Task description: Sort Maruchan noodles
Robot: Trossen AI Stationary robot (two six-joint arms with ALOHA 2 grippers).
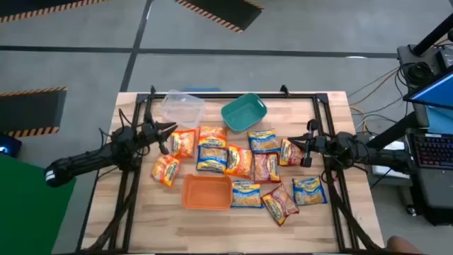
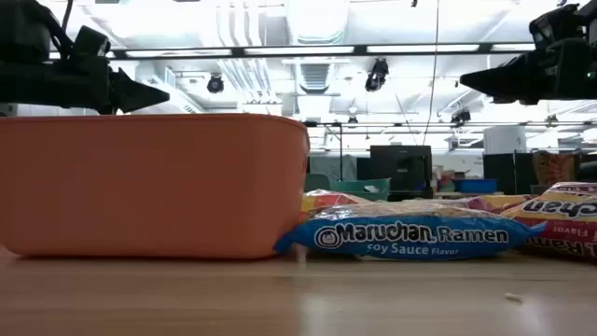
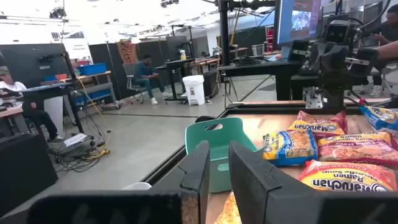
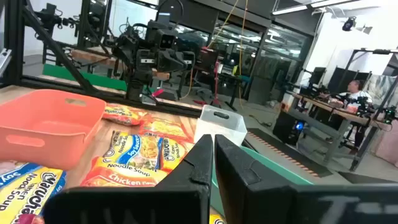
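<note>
Several Maruchan noodles packets, orange (image 1: 184,143), blue (image 1: 212,159) and dark red (image 1: 266,168), lie flat and partly overlapping on the middle of the wooden table (image 1: 141,230). The low view shows a blue one (image 2: 410,235) up close. My left gripper (image 1: 172,139) hovers level over the left end of the pile, well above it (image 2: 159,94). Its fingers (image 3: 219,180) stand a narrow gap apart with nothing between them. My right gripper (image 1: 304,150) hovers level at the pile's right end (image 2: 471,84), shut and empty (image 4: 213,168).
An orange tub (image 1: 207,191) stands near the front, a teal tub (image 1: 244,112) and a clear tub (image 1: 182,106) at the back. Black frame rails (image 1: 233,93) run along the table's far and side edges. People sit in the room beyond (image 3: 146,74).
</note>
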